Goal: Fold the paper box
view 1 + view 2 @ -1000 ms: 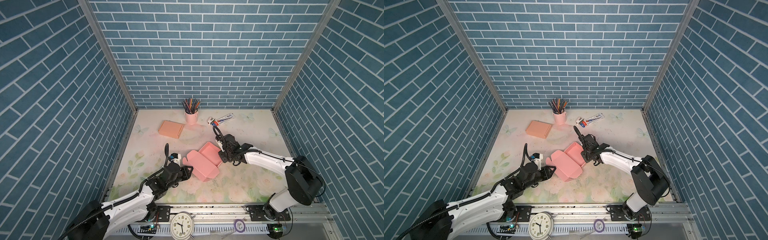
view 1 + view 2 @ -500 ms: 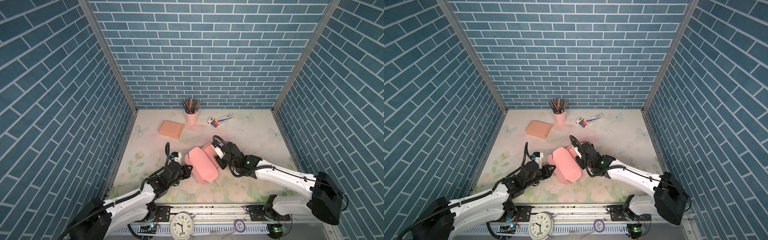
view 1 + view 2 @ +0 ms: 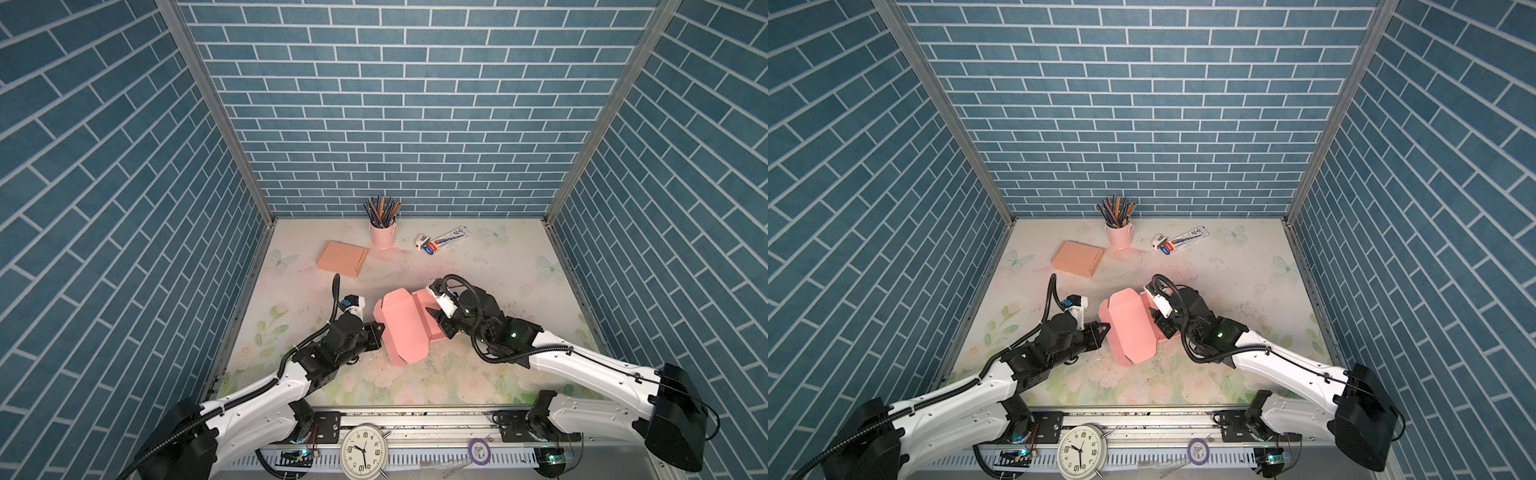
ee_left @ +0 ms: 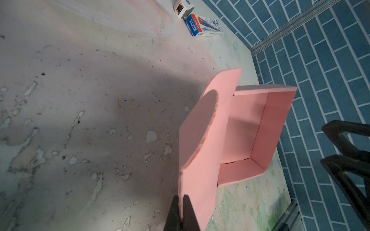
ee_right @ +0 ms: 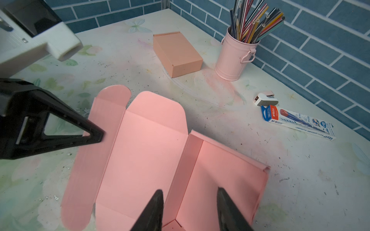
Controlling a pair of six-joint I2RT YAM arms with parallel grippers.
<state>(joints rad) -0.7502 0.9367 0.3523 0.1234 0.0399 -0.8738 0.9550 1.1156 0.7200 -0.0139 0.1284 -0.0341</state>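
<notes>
Desk (image 3: 519, 266): floral top, closed in on three sides by blue brick panels (image 3: 399, 104). Open room lies right of centre and along the lower edge in both top views.

Paper box (image 3: 405, 332): pink, centre-low in both top views. Tray (image 5: 230, 170) sits on desk at right. Lid (image 5: 144, 156) stands tilted up at left, side flaps (image 5: 158, 110) not tucked.

Left end effector (image 4: 181, 202): clamped tight on edge of lid's front flap (image 5: 90, 156); pinch is thin.

Right end effector (image 5: 190, 198): jaws approx. half open, holding nothing, poised over hinge wall w/ one finger on lid side and one on tray side. Contact w/ card cannot be confirmed.

Assessment, step in hand: swinging lid over tray.
- Left should carry flap in an arc about the hinge, not pull flat, else tray likely drags.
- Right should press tray floor or wall to anchor, then clear out before lid lands.
- Side flaps must go inside tray walls; risk of snagging on rims.

Clearance: closed tan box (image 3: 342, 258), pencil cup (image 3: 382, 235) and pen carton (image 3: 449, 240) all sit in upper part of desk, well apart from work. Tray's right edge has free desk beside it.
</notes>
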